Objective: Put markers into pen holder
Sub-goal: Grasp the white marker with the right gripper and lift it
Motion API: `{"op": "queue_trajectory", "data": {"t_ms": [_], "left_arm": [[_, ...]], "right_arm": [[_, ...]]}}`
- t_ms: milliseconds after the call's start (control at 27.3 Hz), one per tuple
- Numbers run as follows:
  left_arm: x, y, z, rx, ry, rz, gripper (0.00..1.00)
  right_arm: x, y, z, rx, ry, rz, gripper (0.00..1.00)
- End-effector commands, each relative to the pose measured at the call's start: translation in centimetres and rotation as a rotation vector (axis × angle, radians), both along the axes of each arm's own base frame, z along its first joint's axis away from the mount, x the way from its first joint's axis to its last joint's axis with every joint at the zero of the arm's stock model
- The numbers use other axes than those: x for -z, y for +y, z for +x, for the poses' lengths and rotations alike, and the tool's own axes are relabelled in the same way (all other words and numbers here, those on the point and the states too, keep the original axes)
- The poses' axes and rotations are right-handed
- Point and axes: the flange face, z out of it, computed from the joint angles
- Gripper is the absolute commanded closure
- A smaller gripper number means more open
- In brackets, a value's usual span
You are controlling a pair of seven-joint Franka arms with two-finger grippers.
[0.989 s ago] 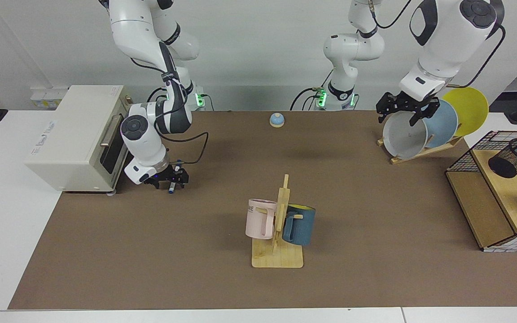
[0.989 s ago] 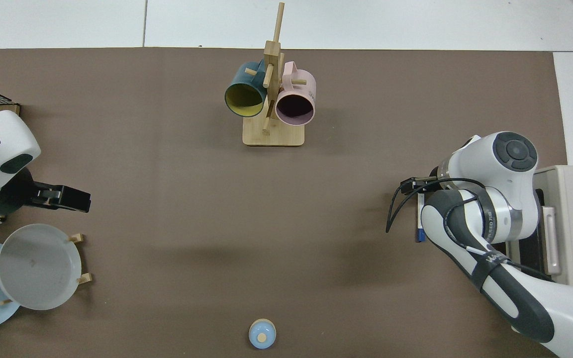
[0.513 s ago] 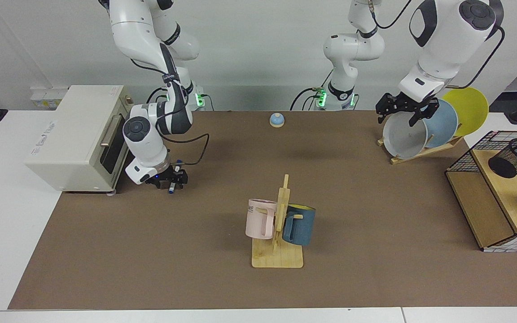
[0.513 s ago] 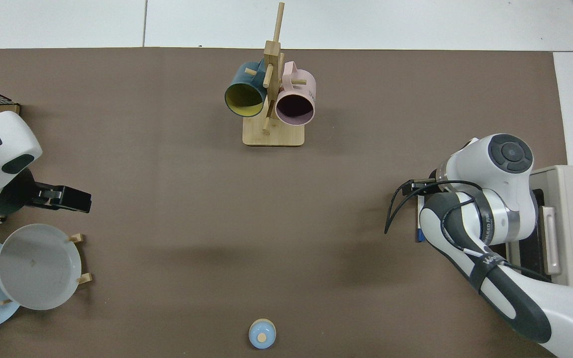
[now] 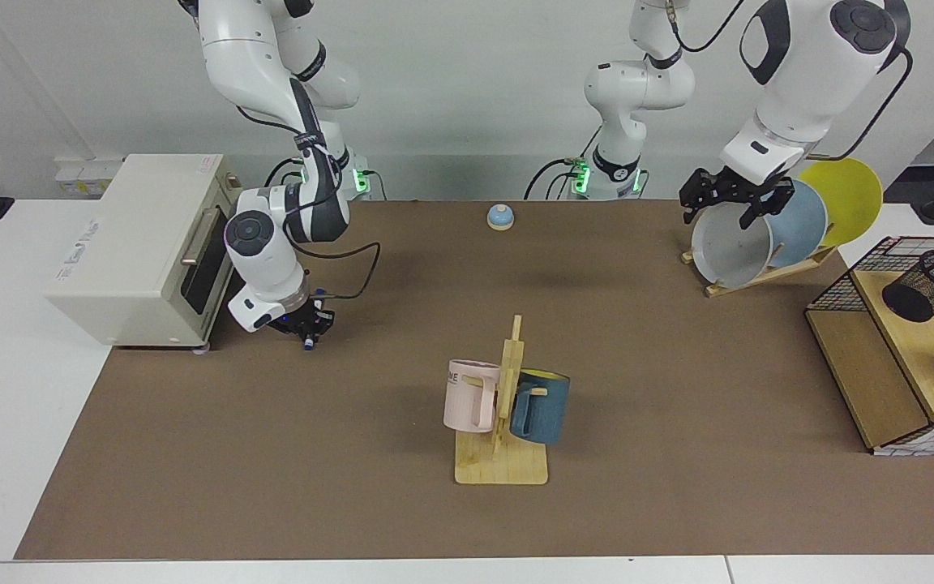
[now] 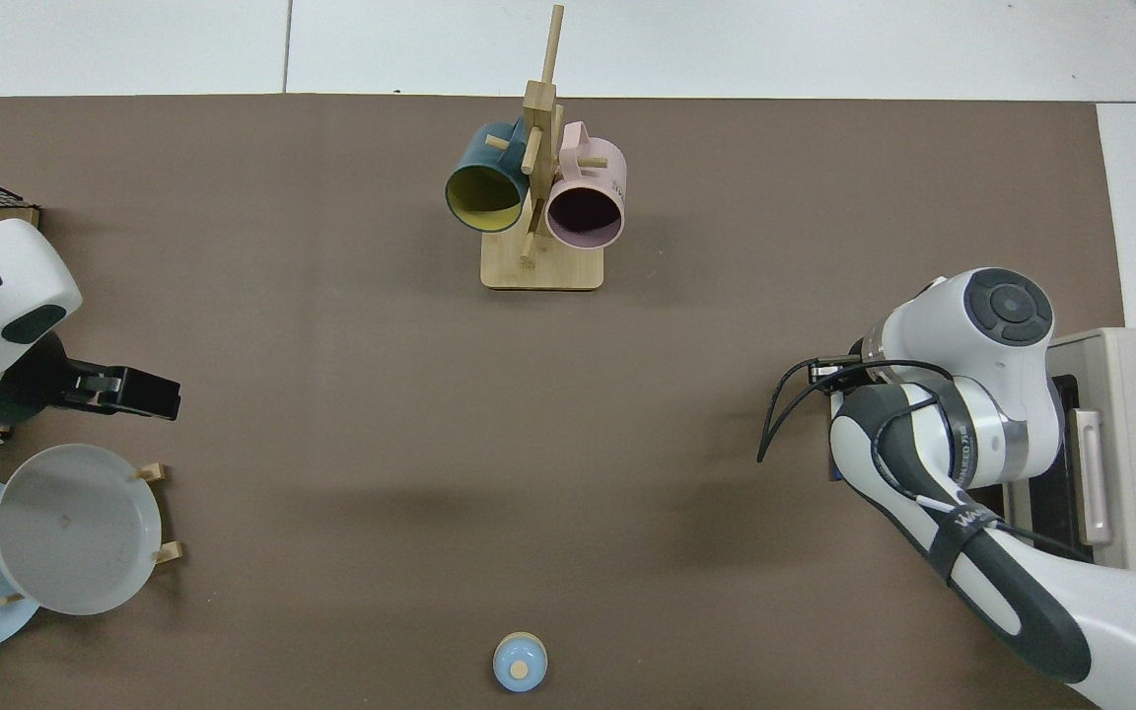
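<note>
The marker (image 5: 310, 326), white with blue ends, sits between the fingers of my right gripper (image 5: 306, 329), which is shut on it low over the mat beside the oven. From above, the right arm hides that gripper and only a blue sliver of the marker (image 6: 834, 474) shows. The pen holder (image 5: 931, 284), a black mesh cup, leans tilted on the wooden rack at the far right of the facing view. My left gripper (image 5: 718, 212) waits open above the grey plate, far from the marker, and is also seen from above (image 6: 166, 398).
A cream oven (image 5: 143, 243) stands close behind the right gripper. A wooden mug stand (image 5: 502, 466) with a pink and a blue mug is mid-table. Plates (image 5: 730, 243) lean in a rack at the back. A small blue bell (image 5: 500, 216) and the wire-grid rack (image 5: 880, 381) also stand on the mat.
My right gripper has gone from open to shut on the marker, barely moving otherwise. The left arm has stayed still.
</note>
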Motion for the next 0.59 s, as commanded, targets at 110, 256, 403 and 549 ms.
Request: {"op": "queue_trajectory", "data": {"t_ms": [110,256,403,549], "left_arm": [[0.0,-0.5,0.2,0.011,-0.042,-0.012,0.0],[-0.5,-0.8,0.4,0.051,-0.072,-0.016,0.0],[-0.7,-1.2,0.5,0.158,-0.084,-0.02,0.0],[-0.8,-1.3,0.4,0.289,-0.09,-0.025,0.0]], "right_arm": [[-1.6,1.8,0.7,0.069,-0.029,-0.012,1.0],[-4.0,3.7,1.6,0.115,-0.019,-0.02,1.0],[-6.7,5.7,2.4,0.159,-0.012,0.0,1.0],[-9.7,7.7,2.9,0.214,-0.019,0.057,1.0]]}}
